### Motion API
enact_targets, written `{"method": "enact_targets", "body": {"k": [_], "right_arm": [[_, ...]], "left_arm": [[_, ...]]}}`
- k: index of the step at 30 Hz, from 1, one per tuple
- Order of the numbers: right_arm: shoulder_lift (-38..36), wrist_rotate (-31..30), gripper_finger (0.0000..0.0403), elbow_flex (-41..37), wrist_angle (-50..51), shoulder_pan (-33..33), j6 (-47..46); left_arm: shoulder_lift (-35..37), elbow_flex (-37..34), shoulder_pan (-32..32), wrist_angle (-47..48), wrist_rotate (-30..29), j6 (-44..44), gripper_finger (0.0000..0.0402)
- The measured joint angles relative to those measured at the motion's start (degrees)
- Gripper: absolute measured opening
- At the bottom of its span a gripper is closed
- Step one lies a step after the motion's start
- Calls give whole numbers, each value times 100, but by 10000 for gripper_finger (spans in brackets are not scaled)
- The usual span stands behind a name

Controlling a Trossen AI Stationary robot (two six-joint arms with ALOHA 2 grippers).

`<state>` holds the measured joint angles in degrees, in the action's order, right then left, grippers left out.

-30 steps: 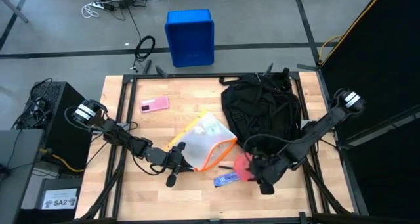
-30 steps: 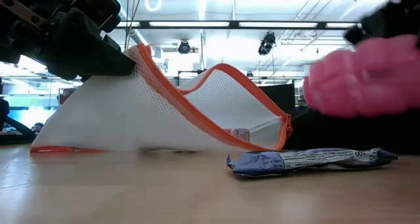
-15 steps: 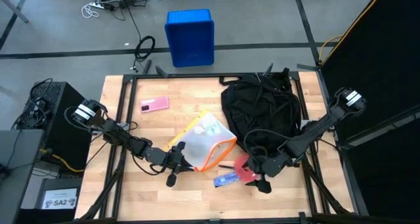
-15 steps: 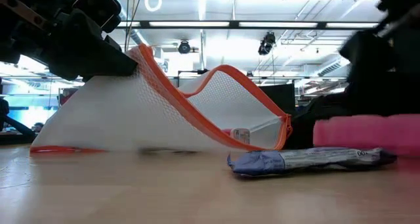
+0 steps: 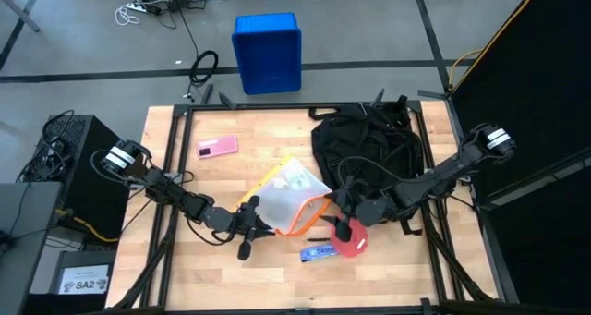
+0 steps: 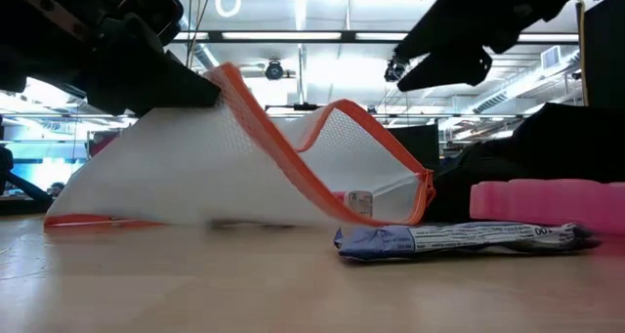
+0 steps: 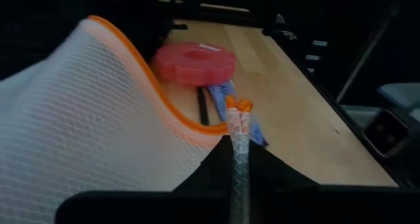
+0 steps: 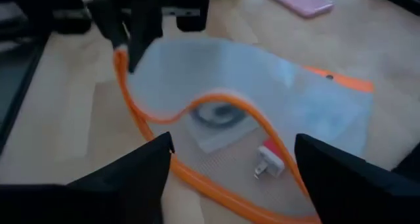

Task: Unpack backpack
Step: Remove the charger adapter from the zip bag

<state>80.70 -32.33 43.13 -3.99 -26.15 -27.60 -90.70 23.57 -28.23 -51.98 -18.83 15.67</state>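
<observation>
The backpack [image 5: 369, 158] was slumped on the far right part of the table [image 5: 185, 278], straps flopped over it, right behind the right arm's forearm. Nothing was being gripped on it.

The right gripper [image 5: 340, 215] was hung just in front of the backpack, raised off the wood, with its fingers [image 8: 131, 184] spread well apart and nothing between them. It was pointed at the open mouth of the white mesh pouch [image 5: 291, 197] with the orange zipper edge, so the pouch was sat between the two grippers. Through the mesh, a small white plug-like thing [image 8: 269, 163] and a darker round item [image 8: 220, 115] could be made out, not clearly though.

Just below that gripper, on the near side, a pink round disc [image 5: 351, 239] was lying flat on the table, and a crinkled blue wrapper [image 5: 319, 252] was lying right beside it, touching or nearly so. A thin dark stick [image 7: 202, 109] was seen next to the wrapper under the pouch's lip.

The left gripper [image 5: 247, 224] was clamped shut on the pouch's zipper edge at the opposite side, with that corner held lifted up.

Further off from both hands, a pink phone [image 5: 217, 147] was lying near the far left corner, and a blue crate [image 5: 267, 53] was on the floor beyond the table.
</observation>
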Motion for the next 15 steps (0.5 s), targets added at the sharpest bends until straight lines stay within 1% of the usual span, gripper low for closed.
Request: {"method": "enact_targets", "body": {"k": [3, 7, 9, 12, 15], "right_arm": [[254, 90, 263, 2, -398, -91, 202], [1000, 438, 241, 4, -975, -153, 278], [1391, 483, 234, -4, -1127, -111, 327], [1770, 362, 226, -7, -1371, 78, 214], [1939, 41, 219, -4, -1524, 327, -69]], "left_arm": [[0, -2, 0, -5, -97, -27, 0], [0, -2, 0, -25, -101, -27, 0], [0, -2, 0, -53, -101, -27, 0], [-2, -2, 0, -65, -101, -29, 0], [-1, -2, 0, -99, -99, -21, 0]]}}
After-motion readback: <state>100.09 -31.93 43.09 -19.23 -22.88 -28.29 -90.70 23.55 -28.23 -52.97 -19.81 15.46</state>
